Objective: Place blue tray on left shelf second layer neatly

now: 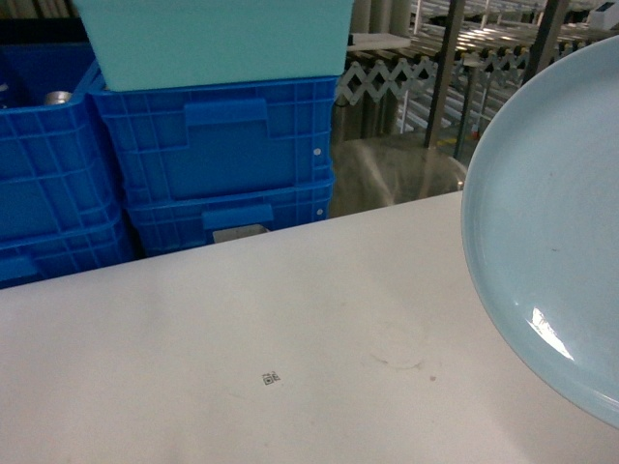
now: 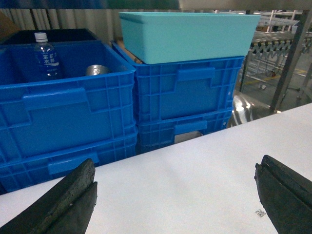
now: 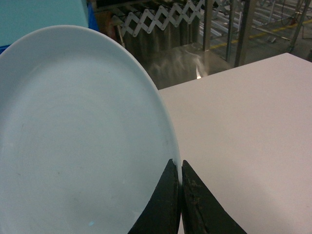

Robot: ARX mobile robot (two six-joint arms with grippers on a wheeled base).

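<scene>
Right gripper (image 3: 178,195) pinches the rim of the pale-blue glossy round tray (image 1: 551,232), held tilted above the white table (image 1: 290,338), right side. Looks rigid, slick, breakable; an edge-only pinch may let it pivot. Left gripper (image 2: 175,195) spread, empty. Steel shelf (image 1: 503,48) far right.

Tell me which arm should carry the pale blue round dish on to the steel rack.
Right. The right gripper is shut on the rim of the pale blue round dish, held above the white table. The left gripper is open and empty.
</scene>
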